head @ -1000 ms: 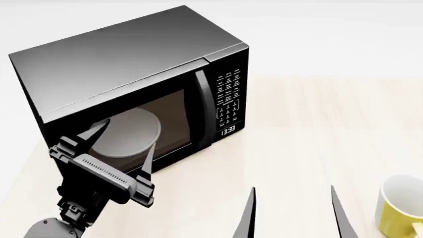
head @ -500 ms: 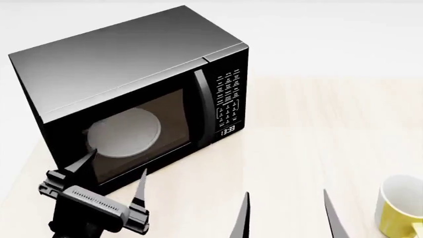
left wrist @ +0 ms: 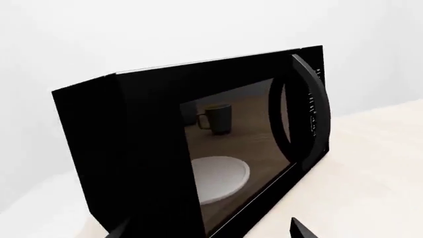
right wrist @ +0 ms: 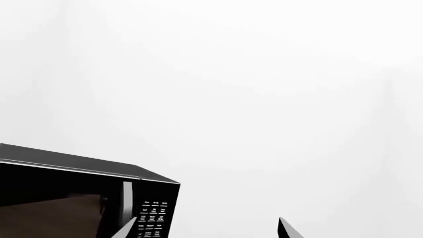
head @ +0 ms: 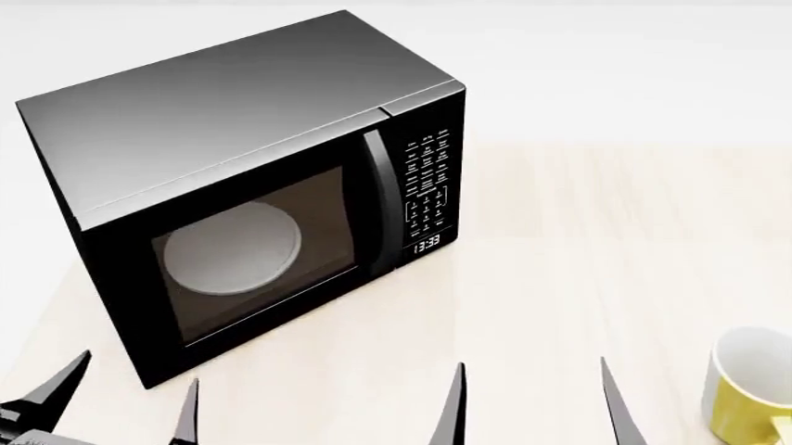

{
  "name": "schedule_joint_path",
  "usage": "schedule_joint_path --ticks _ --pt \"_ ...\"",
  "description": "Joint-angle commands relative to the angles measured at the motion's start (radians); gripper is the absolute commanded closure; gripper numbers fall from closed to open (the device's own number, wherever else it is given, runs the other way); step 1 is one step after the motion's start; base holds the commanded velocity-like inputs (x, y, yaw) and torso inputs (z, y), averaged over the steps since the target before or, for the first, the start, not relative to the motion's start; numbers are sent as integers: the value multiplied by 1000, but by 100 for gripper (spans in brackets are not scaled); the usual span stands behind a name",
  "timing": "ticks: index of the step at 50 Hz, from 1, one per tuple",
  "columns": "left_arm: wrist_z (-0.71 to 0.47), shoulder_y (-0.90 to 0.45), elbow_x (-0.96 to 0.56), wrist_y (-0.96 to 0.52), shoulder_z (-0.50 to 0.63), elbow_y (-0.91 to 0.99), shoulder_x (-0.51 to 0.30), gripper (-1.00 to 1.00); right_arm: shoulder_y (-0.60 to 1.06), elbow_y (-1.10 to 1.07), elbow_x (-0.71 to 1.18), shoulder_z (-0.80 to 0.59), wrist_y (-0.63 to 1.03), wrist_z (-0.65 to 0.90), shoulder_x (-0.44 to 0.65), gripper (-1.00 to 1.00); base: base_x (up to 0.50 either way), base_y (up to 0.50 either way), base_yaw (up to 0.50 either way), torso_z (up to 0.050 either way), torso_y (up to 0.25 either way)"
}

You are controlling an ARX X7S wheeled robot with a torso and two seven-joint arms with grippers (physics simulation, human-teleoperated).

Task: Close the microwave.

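The black microwave stands on the light wooden table at the left. Its glass door lies flush with the front, with the curved handle, keypad and clock at its right. The white plate shows through the glass. My left gripper is open and empty, low at the front left, just in front of the microwave's near corner. My right gripper is open and empty at the bottom middle. In the left wrist view the microwave fills the frame; in the right wrist view its keypad corner shows.
A yellow mug with a white inside stands at the right edge of the table, right of my right gripper. A mug's reflection shows in the door glass in the left wrist view.
My left gripper has drawn back and down from the door's front to the frame's bottom left. The door stays flush. The right gripper has barely shifted.
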Motion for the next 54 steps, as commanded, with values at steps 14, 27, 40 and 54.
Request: schedule_joint_path --ticks 14,27,40,54 --pt "-211 172 -76 -16 -291 262 -110 -100 93 -27 91 248 145 102 62 -100 0 0 0 0 0" --pt "-386 220 7 -80 -497 568 -168 -100 108 -258 67 509 233 226 125 -100 0 0 0 0 0" --pt "-399 186 -13 -123 -500 588 -169 -100 171 -293 82 490 323 219 122 -100 0 0 0 0 0" --pt "-315 63 -347 -302 -432 403 -55 -100 283 81 589 397 633 -86 -89 -100 0 0 0 0 0"
